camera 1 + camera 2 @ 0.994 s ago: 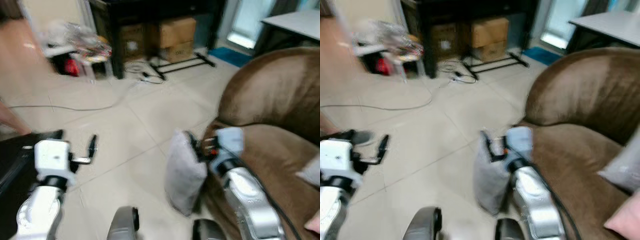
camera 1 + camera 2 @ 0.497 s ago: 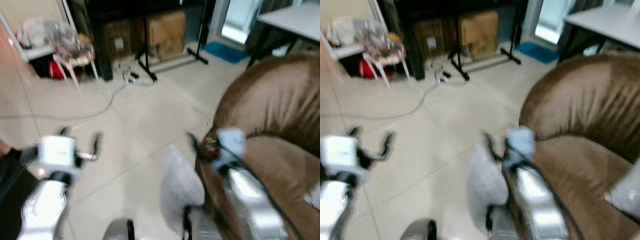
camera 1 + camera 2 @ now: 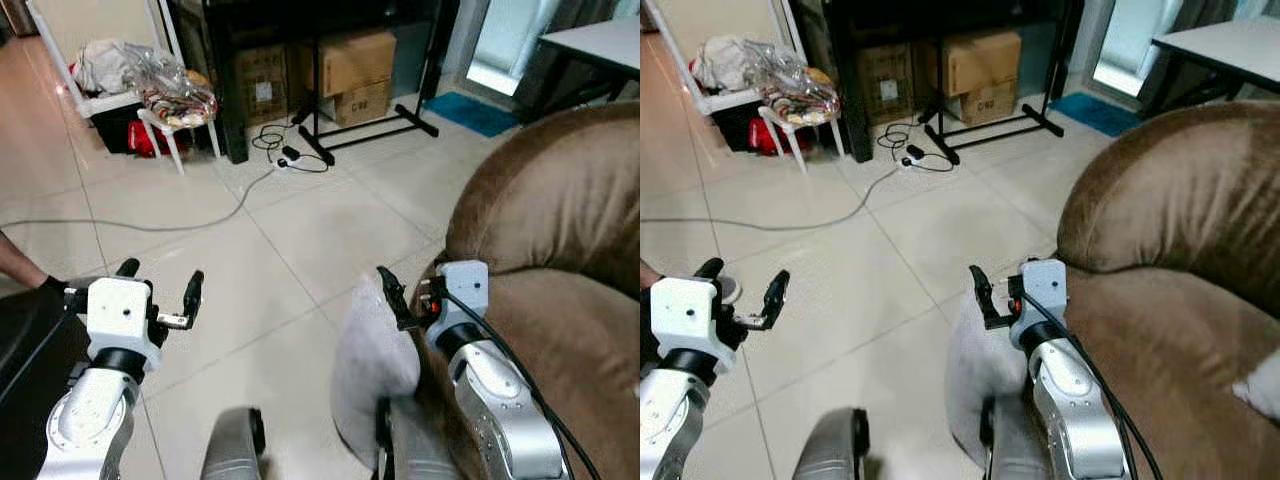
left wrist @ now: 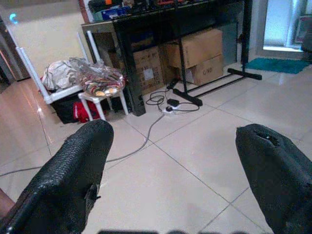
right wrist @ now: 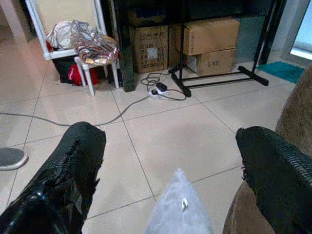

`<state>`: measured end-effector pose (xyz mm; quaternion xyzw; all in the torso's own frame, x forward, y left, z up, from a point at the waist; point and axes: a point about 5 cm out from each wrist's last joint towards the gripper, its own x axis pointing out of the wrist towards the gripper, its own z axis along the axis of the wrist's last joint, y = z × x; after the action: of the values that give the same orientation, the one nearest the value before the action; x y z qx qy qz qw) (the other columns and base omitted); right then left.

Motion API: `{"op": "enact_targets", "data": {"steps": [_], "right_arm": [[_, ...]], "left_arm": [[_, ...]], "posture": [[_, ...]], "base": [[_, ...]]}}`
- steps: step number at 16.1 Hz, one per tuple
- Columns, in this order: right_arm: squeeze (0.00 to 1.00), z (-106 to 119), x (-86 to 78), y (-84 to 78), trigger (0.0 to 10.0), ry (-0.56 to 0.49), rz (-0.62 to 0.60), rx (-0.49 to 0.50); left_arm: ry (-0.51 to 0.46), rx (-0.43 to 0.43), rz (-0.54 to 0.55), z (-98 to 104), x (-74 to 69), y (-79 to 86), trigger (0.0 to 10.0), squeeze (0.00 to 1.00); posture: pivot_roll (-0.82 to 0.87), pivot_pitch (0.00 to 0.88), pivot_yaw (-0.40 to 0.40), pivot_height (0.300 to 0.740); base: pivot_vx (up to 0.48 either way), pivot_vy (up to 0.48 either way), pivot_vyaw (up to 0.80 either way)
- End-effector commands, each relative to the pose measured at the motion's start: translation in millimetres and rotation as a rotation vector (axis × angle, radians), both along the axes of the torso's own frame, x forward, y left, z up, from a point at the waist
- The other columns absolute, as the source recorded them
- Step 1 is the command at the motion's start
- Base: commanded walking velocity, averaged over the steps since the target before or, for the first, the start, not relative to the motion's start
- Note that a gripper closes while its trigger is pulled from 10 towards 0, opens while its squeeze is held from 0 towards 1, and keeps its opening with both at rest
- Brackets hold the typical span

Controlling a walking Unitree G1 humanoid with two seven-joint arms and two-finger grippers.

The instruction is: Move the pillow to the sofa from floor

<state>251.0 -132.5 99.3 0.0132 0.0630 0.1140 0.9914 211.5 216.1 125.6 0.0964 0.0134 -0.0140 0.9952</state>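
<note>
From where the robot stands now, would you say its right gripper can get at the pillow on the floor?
Probably yes. The right gripper is open just above the top corner of the grey pillow, which leans against the brown sofa; nothing lies between them.

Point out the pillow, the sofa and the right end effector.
pillow (image 3: 368,362): left eye view, middle of its grey face.
sofa (image 3: 560,200): left eye view, brown backrest.
right end effector (image 5: 170,161): right wrist view, midway between fingertips.

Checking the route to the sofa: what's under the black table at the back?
Under the black table sit cardboard boxes, with a stand's black legs and a power strip in front. Deeper under is too dark to tell.
</note>
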Motion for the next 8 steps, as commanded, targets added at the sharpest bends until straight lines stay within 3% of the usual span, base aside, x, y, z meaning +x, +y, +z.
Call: {"op": "enact_targets", "data": {"steps": [1,8], "right_arm": [[0.00,-4.0,-0.5,-4.3,10.0,0.021,-0.012,0.002],[0.00,-8.8,7.5,-0.3,10.0,0.053,0.069,-0.018]], "left_arm": [[0.011,0.007,-0.007,-0.7,1.0,-0.6,10.0,0.00],[0.042,0.021,-0.021,-4.7,1.3,-0.5,10.0,0.00]], "posture": [[-0.01,0.000,0.021,0.525],[-0.01,0.000,0.033,0.461]], "base": [[0.000,0.000,0.00],[0.000,0.000,0.00]]}}
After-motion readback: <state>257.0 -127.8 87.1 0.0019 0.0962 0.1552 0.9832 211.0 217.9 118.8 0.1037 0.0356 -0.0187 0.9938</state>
